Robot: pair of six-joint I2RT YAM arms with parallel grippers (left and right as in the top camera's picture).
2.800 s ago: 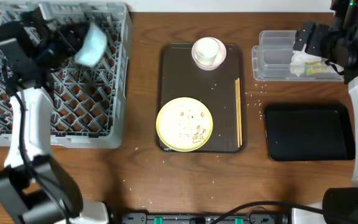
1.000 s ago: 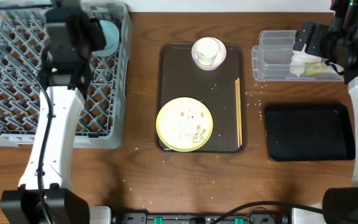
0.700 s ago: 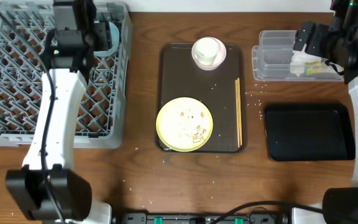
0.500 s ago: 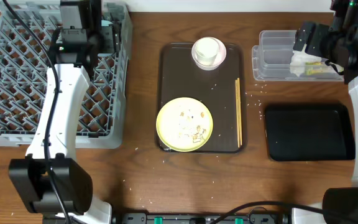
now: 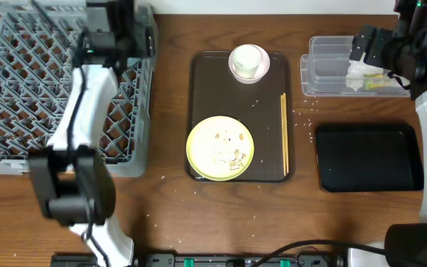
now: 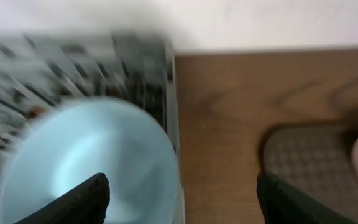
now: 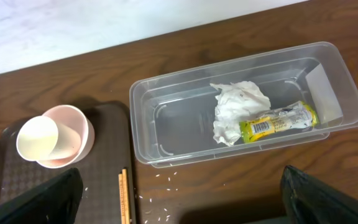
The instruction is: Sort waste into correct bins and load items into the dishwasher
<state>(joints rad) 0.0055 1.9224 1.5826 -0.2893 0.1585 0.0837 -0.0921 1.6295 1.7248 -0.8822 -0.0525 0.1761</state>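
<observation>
The left pincer (image 5: 127,33) hangs over the far right corner of the one dish rack (image 5: 21,89). Its arm has swung there in the last second and now hides the one blue bowl (image 6: 86,155) that showed in that corner. The right pincer (image 5: 363,44) has not moved and sits above the one clear tub (image 5: 325,52). One brown tray (image 5: 199,89) carries one white cup (image 5: 248,61), one yellow plate (image 5: 220,147) and one pair of chopsticks (image 5: 284,133). One black tray (image 5: 369,157) lies near the tub.

The left wrist view is blurred. The bowl sits in the rack's corner, its lower edge cut off. The left pincer stands wide apart: one finger crosses in front of the bowl, the other is over the brown tray, and it grips nothing.

In the right wrist view the right pincer is spread to the lower corners, with nothing held. The tub holds one tissue (image 7: 238,109) and one wrapper (image 7: 278,121). Rice grains (image 7: 160,180) dot the worktop (image 7: 104,68), and only the chopstick tips show.
</observation>
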